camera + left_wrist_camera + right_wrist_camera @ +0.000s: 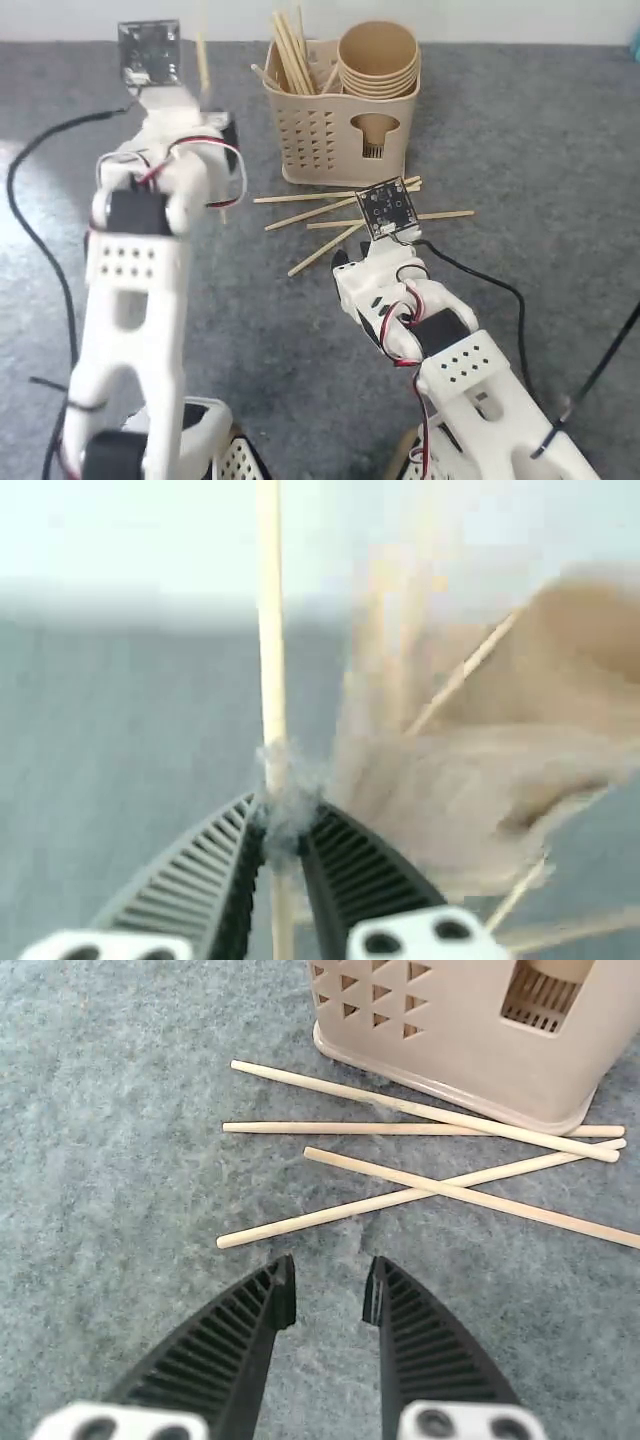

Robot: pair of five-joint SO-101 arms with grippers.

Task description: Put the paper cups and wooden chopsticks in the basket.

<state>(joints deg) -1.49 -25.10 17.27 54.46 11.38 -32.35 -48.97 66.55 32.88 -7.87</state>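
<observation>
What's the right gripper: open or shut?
Open. The right gripper has its jaws apart, carpet visible between them, near the loose chopsticks.

From high behind both arms we look down over the grey carpeted table (pixel 520 150). The right wrist camera sits low and close, facing the beige perforated plastic basket (pixel 330 140).

illumination: bright, diffuse but uneven across the grey carpet (pixel 530 130) in the high view. shadows: soft and short. in the right wrist view a thin dark edge lies under the loose chopsticks (pixel 400 1200) and along the base of the basket (pixel 470 1050). highlights: the pale wall (pixel 120 530) in the left wrist view is washed out to near white.
</observation>
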